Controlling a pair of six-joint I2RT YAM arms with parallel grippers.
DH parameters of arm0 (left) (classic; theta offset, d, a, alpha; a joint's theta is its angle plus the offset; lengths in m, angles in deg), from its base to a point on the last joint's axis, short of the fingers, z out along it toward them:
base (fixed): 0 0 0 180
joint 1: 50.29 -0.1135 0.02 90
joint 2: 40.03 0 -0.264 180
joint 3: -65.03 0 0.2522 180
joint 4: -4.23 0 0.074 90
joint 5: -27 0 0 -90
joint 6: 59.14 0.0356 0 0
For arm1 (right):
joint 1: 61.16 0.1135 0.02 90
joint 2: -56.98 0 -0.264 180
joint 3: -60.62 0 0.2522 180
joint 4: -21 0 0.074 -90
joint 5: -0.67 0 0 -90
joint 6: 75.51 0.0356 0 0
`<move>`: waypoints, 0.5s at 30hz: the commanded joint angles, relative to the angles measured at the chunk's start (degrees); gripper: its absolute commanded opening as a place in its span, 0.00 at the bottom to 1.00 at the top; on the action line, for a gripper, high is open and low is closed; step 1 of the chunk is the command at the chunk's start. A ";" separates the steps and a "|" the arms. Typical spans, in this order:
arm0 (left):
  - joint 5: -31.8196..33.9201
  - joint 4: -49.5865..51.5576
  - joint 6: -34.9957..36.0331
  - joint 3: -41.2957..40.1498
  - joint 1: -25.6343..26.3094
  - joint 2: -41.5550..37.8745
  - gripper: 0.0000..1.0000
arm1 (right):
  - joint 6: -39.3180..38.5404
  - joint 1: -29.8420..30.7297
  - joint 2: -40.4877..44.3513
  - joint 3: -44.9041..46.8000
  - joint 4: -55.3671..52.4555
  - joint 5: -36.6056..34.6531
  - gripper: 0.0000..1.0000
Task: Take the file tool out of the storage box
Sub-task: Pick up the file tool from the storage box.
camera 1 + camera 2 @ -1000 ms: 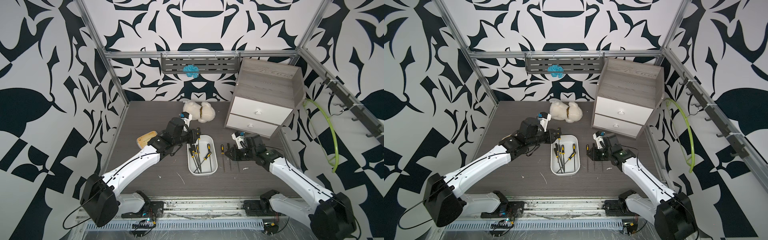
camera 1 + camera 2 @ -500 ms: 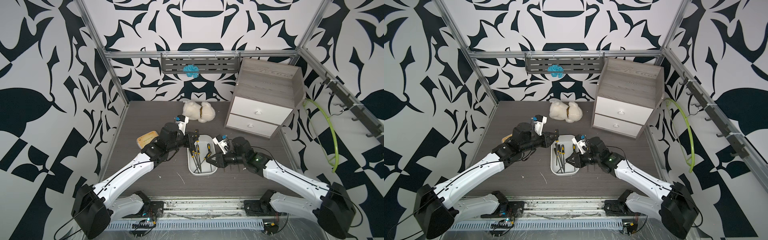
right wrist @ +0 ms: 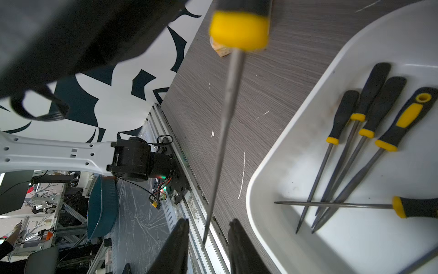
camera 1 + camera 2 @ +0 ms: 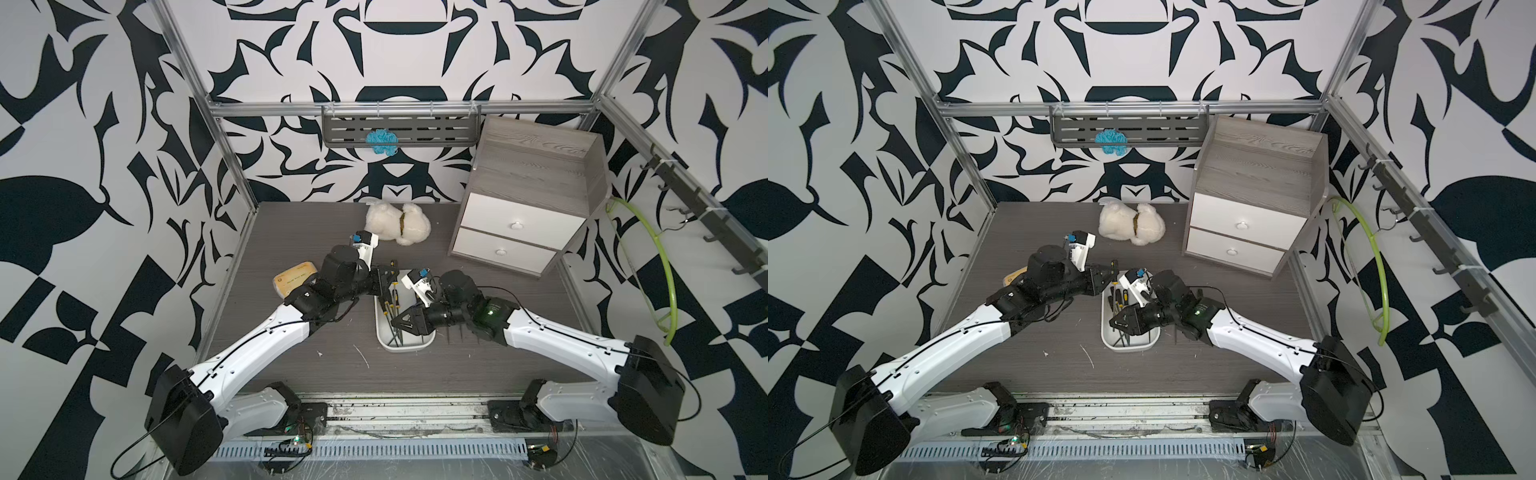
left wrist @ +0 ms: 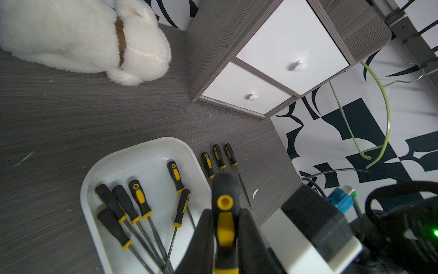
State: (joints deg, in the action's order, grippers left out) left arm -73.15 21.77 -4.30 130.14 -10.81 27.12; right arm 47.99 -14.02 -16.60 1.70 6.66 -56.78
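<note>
- The left gripper (image 5: 225, 211) is clamped on the black-and-yellow handle of the held file (image 5: 225, 189). Gripping the handle leaves the whole steel shaft free for a second grip.
- The held file is off the floor of the storage box (image 4: 405, 348). It hangs in the air between the two grippers, with its shaft running toward the right arm.
- The right gripper (image 3: 207, 225) has its fingers (image 3: 175, 246) apart, one on each side of the shaft tip. No contact with the shaft is visible. This placement reads as the setup for a hand-over from the left arm to the right.
- Six further files (image 5: 139, 199) lie in the storage box. Their handles point to the far end and some of their shafts cross. Holding the chosen file well above them keeps it from dragging or snagging the others.
- A row of three files (image 5: 219, 156) lies on the table (image 5: 71, 118), just beside the box on the side toward the cabinet (image 5: 284, 47). This is probably the set-down area. The right arm works on that side, which would explain the transfer.
- The shaft is thin and tapered. The right gripper should close only with the shaft centred between its fingers. The left gripper should release only after that grip is firm.
</note>
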 commanded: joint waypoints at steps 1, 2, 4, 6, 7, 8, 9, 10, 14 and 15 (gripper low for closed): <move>-0.57 -0.78 0.26 0.02 -0.27 0.04 0.00 | 0.43 0.33 -0.30 -3.11 2.14 -1.26 0.30; -0.57 -0.83 0.22 -0.02 -0.28 -0.03 0.00 | 0.45 0.37 -0.64 -3.28 2.21 -1.27 0.29; -0.57 -0.91 0.09 -0.16 -0.29 -0.13 0.00 | 0.47 0.42 -1.34 -3.55 2.51 -1.27 0.24; -0.57 -1.08 -0.09 -0.33 -0.26 -0.18 0.00 | 0.34 0.44 -1.95 -3.92 2.51 -1.86 0.21; -0.57 -1.30 -0.25 -0.44 -0.28 -0.15 0.01 | 0.28 0.50 -2.20 -3.96 2.72 -2.05 0.19; -0.66 -1.47 -0.51 -0.59 -0.25 -0.13 0.01 | 0.26 0.50 -2.47 -4.26 2.86 -2.13 0.15; -0.66 -1.66 -0.78 -0.72 -0.29 -0.14 0.03 | 0.34 0.50 -2.69 -4.42 2.73 -2.44 0.11; -0.74 -1.75 -0.88 -0.81 -0.23 -0.16 0.06 | 0.51 0.50 -2.84 -4.49 2.53 -2.69 0.07; -0.51 -1.84 -1.23 -1.21 -0.28 -0.75 0.47 | 0.79 0.46 -2.77 -4.14 1.25 -4.02 0.00; -0.48 -1.77 -1.15 -1.25 -0.28 -1.08 0.52 | 0.74 0.50 -2.50 -4.13 0.45 -4.53 0.00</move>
State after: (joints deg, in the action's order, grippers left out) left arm -72.91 21.20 -5.19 129.75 -11.02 27.10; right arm 49.04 -13.80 -20.08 -0.42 6.59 -59.66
